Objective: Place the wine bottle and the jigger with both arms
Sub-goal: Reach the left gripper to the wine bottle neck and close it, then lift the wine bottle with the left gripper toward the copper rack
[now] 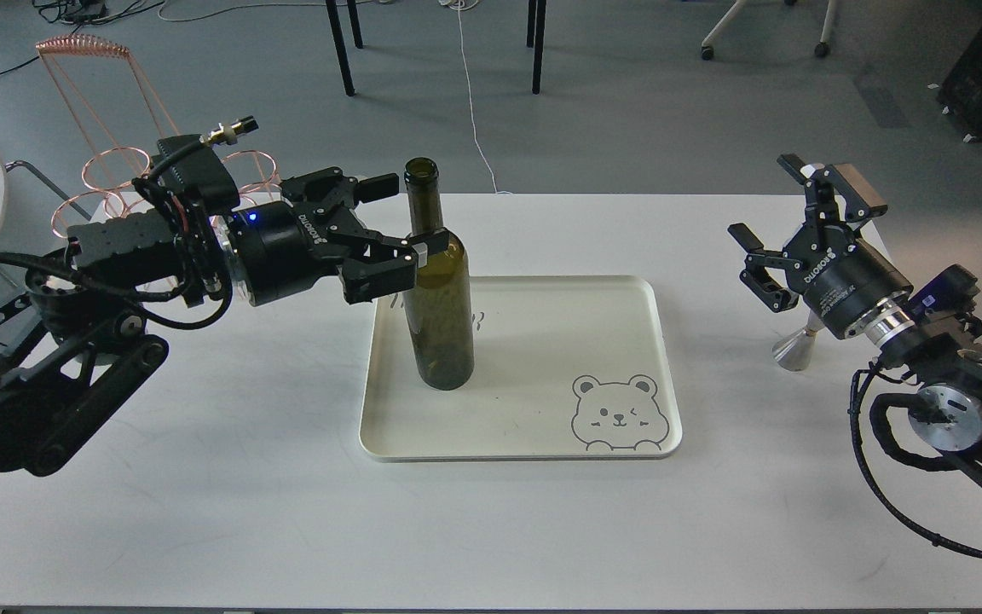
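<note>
Black left gripper (389, 226) sits at the shoulder of the wine bottle (440, 307), fingers spread apart: the far finger (376, 186) sticks out clear to the left of the neck, the near finger (389, 264) has its tip up against the glass at the shoulder. Not clamped; jaws wide, only that one fingertip looks to be in contact. Bottle is dark olive glass, upright, no cork, standing on the left half of the cream tray (542, 443), base well inside the rim. Tray is rectangular with rounded corners, bear drawing (619, 414) printed in its near-right corner, centred on the white table (286, 512). Right gripper (772, 256) hangs above the table off the tray's right edge, fingers parted, holding nothing, pointing left and up. Jigger (795, 350) stands on the table just below and behind that gripper's wrist, steel, only the lower cone and waist show, the rest is hidden by the arm. It is outside the tray, well apart from the bottle. Left arm (116, 256) comes in from the left edge with cables looped round it; behind it a copper-pink wire glass rack (107, 162) at the table's far-left corner. Grey floor and chair legs (342, 51) beyond the far edge.
</note>
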Available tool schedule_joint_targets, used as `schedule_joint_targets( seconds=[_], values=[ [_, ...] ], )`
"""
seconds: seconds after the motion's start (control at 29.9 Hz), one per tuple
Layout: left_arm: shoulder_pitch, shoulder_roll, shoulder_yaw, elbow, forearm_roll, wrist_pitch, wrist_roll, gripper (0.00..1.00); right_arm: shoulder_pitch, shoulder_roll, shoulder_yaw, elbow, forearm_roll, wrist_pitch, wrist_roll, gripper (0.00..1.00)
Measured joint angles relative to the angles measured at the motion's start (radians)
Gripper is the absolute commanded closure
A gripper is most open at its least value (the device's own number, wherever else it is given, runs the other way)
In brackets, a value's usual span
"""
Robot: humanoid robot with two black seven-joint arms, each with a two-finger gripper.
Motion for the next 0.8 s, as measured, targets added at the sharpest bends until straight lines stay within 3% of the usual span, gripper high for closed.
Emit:
schedule_joint_targets(
  seconds=[0.1, 0.3, 0.4, 0.57, 0.74, 0.8],
  values=[
    [-0.007, -0.008, 0.014, 0.014, 0.003, 0.002, 0.000, 0.48, -0.009, 0.000, 0.002, 0.003, 0.000, -0.003, 0.000, 0.03],
    [-0.010, -0.009, 0.025, 0.017, 0.004, 0.009, 0.000, 0.52, -0.016, 0.000, 0.003, 0.006, 0.000, -0.004, 0.000, 0.03],
    [-0.010, -0.009, 0.025, 0.018, 0.003, 0.013, 0.000, 0.60, -0.017, 0.002, 0.003, 0.005, 0.000, -0.004, 0.000, 0.03],
    [-0.009, -0.011, 0.025, 0.019, 0.000, 0.035, 0.000, 0.61, -0.017, 0.004, 0.003, 0.004, -0.001, -0.004, 0.000, 0.03],
    [-0.009, -0.011, 0.027, 0.019, -0.007, 0.042, 0.000, 0.83, -0.017, 0.005, 0.002, 0.001, -0.001, -0.004, 0.000, 0.03],
    [-0.009, -0.011, 0.026, 0.019, -0.008, 0.051, 0.000, 0.86, -0.017, 0.006, 0.002, 0.000, -0.001, -0.004, 0.000, 0.03]
  ],
)
